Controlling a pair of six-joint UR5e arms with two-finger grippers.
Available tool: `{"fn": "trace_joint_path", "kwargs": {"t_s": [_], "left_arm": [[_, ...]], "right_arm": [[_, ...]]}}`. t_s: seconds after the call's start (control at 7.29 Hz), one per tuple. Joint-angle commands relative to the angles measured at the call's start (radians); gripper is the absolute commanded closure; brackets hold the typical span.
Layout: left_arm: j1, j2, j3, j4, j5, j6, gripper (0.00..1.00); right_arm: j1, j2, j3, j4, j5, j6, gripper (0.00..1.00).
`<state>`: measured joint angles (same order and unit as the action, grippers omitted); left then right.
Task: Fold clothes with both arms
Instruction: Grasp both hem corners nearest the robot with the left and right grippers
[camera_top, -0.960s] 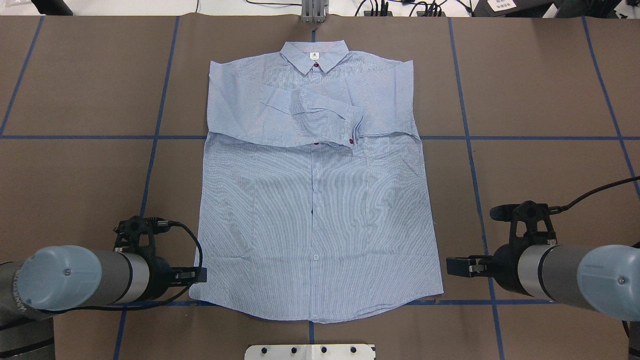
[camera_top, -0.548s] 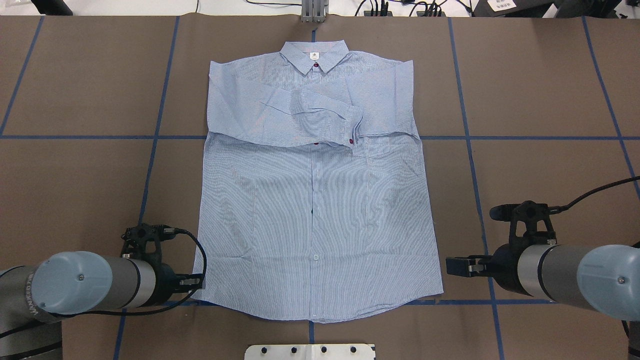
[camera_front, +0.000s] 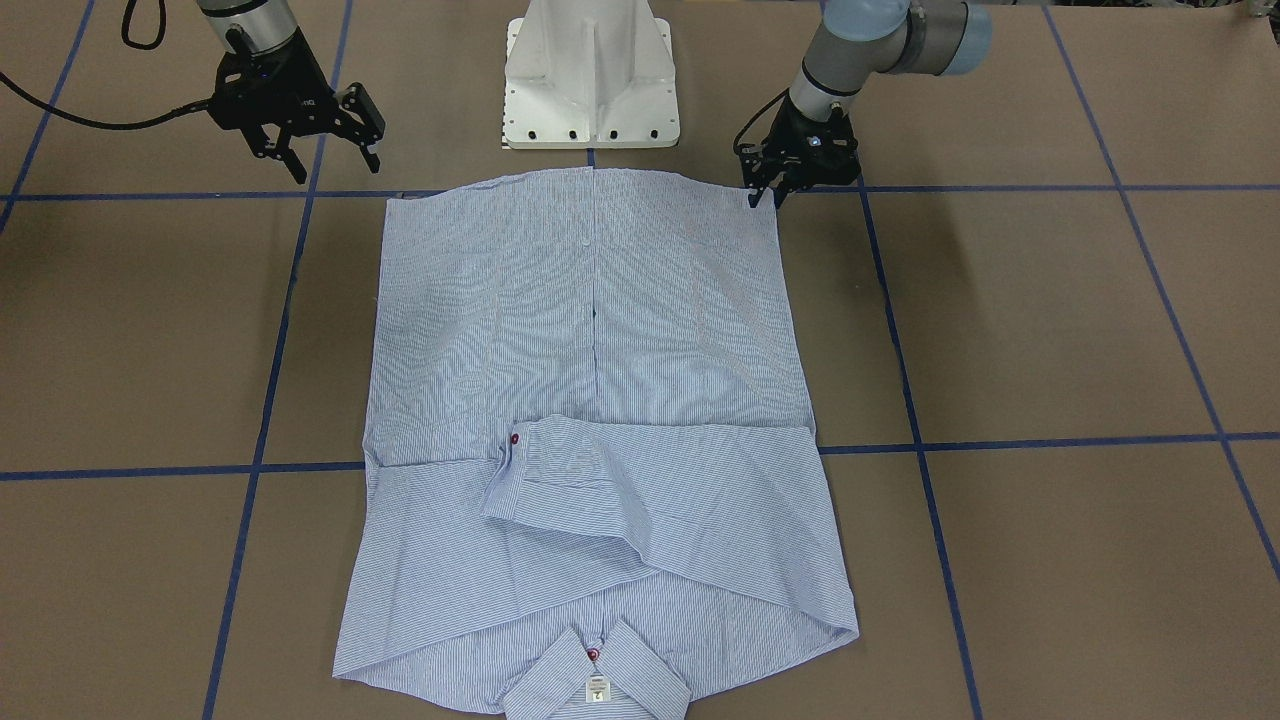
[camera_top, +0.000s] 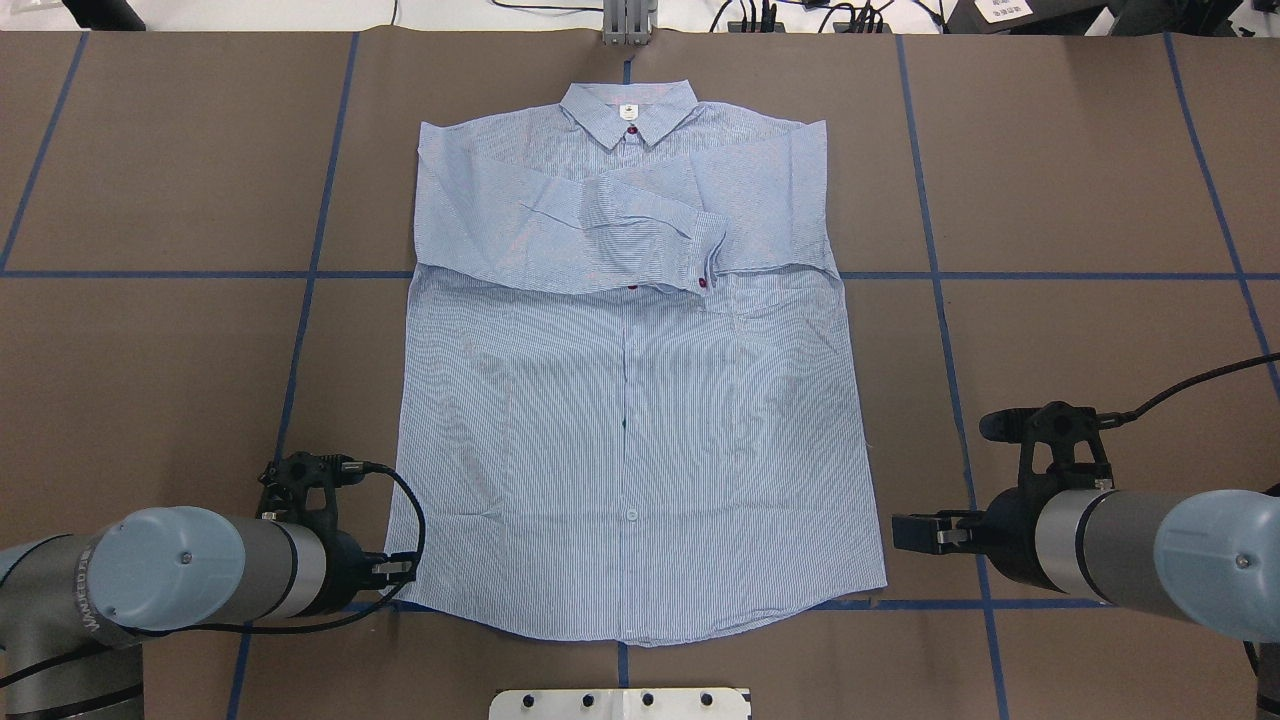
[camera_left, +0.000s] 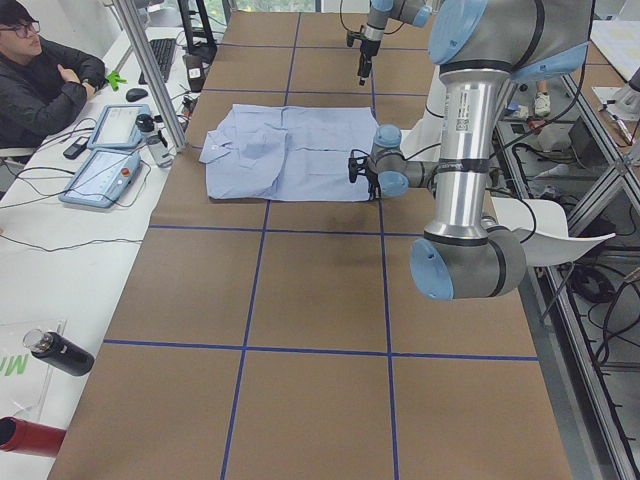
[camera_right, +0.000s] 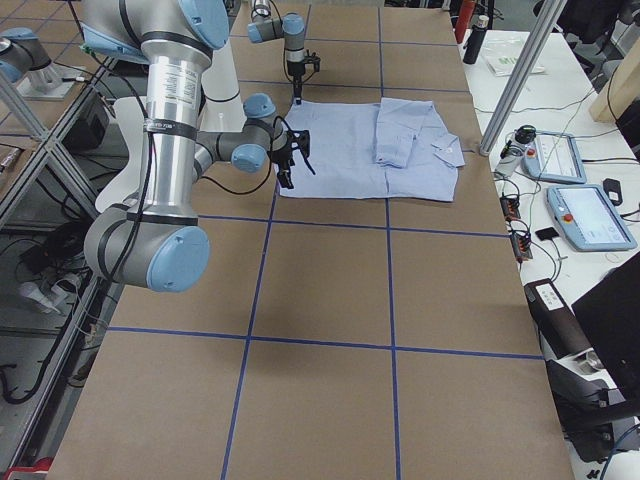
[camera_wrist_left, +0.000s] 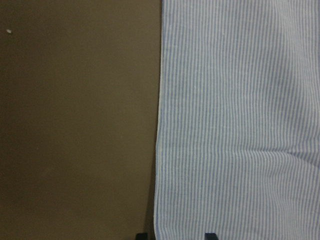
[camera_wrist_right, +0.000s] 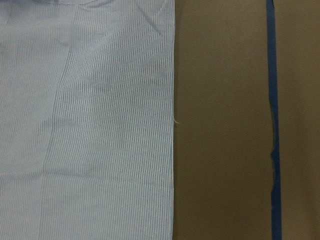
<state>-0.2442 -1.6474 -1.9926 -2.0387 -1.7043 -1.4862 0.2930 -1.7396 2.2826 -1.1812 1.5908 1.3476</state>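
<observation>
Flanking one shirt, the left gripper and right gripper, two total, hold jaws apart.

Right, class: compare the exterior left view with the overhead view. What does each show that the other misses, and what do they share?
Only the exterior left view shows a seated person, a tablet and a black bottle. Only the overhead view shows the red collar button and the neck label. Both show the shirt lying flat with sleeves folded across its chest, the left arm and right arm beside its hem corners, and the blue tape grid.
</observation>
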Motion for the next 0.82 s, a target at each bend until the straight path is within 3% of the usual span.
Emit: {"fn": "trace_joint_path", "kwargs": {"t_s": [0.0, 0.27, 0.55, 0.69], "left_arm": [[0.0, 0.0, 0.003, 0.0, -0.002, 0.0, 0.71], [0.0, 0.0, -0.002, 0.0, -0.002, 0.0, 0.73], [0.0, 0.0, -0.008, 0.0, -0.006, -0.025, 1.0], [0.0, 0.0, -0.015, 0.0, -0.009, -0.028, 1.0]], "right_arm": [[-0.002, 0.0, 0.0, 0.0, 0.0, -0.001, 0.0], [-0.009, -0.002, -0.002, -0.002, 0.0, 0.005, 0.0], [-0.031, -0.006, -0.006, -0.002, 0.001, 0.108, 0.01], [-0.032, -0.008, -0.02, 0.0, 0.0, 0.117, 0.01]]}}
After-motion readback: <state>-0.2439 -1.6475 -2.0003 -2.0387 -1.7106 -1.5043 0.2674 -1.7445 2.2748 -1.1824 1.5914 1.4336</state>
